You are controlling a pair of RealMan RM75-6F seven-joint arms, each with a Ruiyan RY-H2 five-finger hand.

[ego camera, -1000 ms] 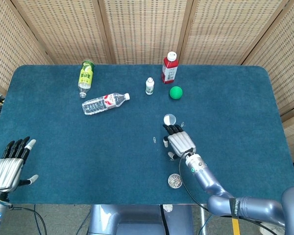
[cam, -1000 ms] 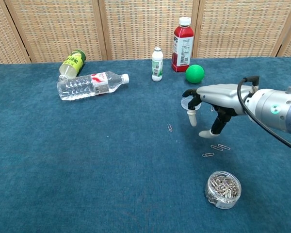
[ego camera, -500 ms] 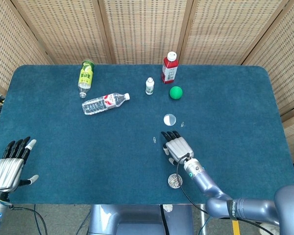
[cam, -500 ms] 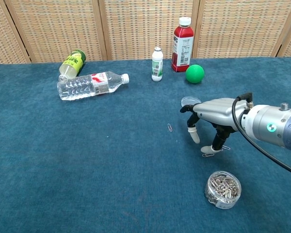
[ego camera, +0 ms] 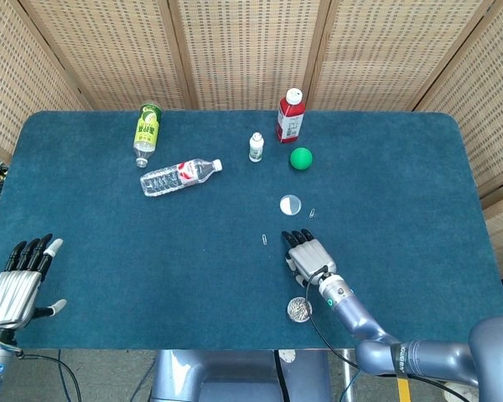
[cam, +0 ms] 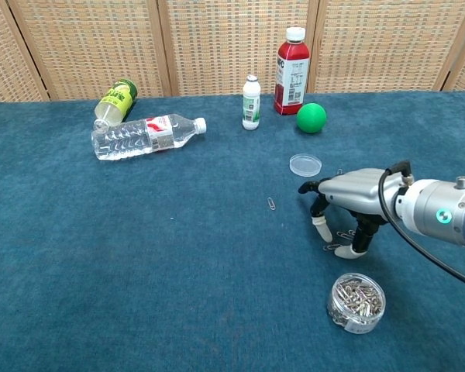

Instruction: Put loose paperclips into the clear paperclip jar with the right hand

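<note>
While reaching: right hand (cam: 349, 203) fingers curled down, tips on paperclips (cam: 335, 246), pinch unclear.
Jar (cam: 356, 301): 6 o'clock, open for drop.

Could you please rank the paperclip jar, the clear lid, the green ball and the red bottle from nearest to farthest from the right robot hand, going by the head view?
From the right robot hand:
1. Paperclip jar, just behind it at the table's near edge.
2. Clear lid, ahead of the fingers; nearly as close as the jar.
3. Green ball, farther back.
4. Red bottle, upright near the far edge.
</note>
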